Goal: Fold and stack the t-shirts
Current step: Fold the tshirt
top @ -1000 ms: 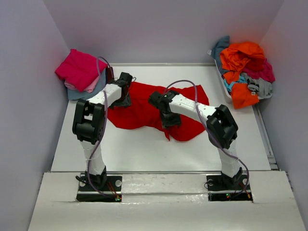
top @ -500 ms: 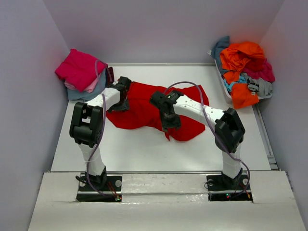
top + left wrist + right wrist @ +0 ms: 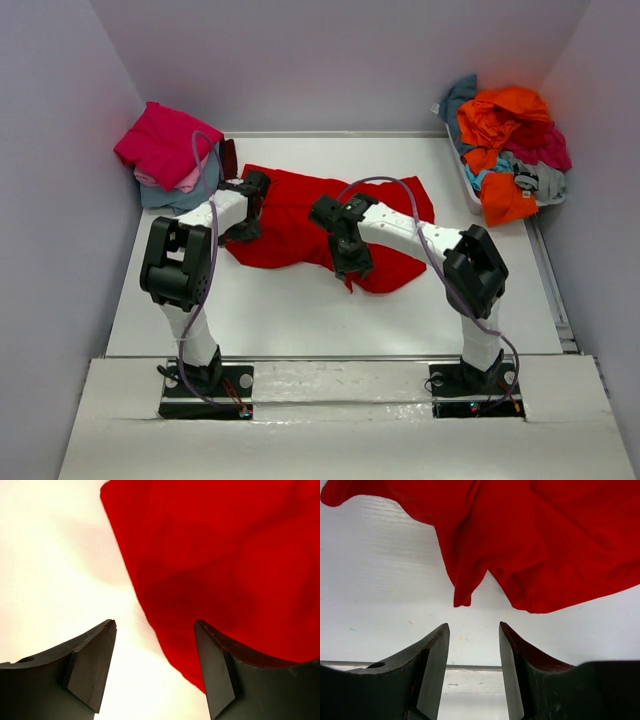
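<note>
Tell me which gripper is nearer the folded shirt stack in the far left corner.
Left. The left gripper hangs over the red shirt's left edge, just right of the stack; the right gripper hangs over that shirt's near edge, mid-table, farther off.

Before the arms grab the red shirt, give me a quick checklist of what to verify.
1. The left gripper is open and empty: ok.
2. The right gripper is open and empty: ok.
3. The red t-shirt is spread flat on the table: not ok, it lies rumpled.
4. Shirt edge between the left fingers: ok, the edge runs through the gap in the left wrist view.
5. Shirt edge between the right fingers: not ok, only bare table shows there; the hem lies just ahead.
6. Clearance of both grippers above the table: cannot tell.
</note>
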{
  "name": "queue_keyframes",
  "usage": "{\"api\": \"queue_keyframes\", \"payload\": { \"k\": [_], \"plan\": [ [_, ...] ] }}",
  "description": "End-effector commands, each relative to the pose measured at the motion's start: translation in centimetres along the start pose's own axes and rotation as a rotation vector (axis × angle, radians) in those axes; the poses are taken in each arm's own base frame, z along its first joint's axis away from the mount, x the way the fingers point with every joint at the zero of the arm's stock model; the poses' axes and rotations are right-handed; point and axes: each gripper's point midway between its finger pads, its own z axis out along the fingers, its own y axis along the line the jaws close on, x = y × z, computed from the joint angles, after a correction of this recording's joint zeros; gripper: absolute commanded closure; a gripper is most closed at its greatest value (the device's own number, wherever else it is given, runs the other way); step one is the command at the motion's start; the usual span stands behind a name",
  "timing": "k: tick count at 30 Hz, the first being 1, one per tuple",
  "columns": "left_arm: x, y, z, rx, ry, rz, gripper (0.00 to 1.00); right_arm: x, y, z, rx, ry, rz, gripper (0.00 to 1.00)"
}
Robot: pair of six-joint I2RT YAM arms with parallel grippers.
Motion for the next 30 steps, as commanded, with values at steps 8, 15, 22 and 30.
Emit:
{"api": "queue_keyframes", "payload": {
  "k": [8,15,22,30],
  "plan": [
    [1.0,-0.2,0.2,0.018,0.014,-0.032,0.28,-0.2,1.1,0.1,-0.021,-0.014,-0.036,0.50],
    [1.2,-3.3,0.1,0.173,0.039,-0.041,0.55,0.0,0.7,0.1,-0.011,-0.017,-0.034,0.50],
    [3.1,-4.5,0.0,0.261,0.090,-0.057,0.69,0.2,0.5,0.3,-0.004,-0.013,-0.032,0.50],
    [3.5,-3.2,-0.4,0.245,0.055,-0.075,0.70,0.3,0.6,0.5,-0.005,-0.004,-0.040,0.50]
  ]
}}
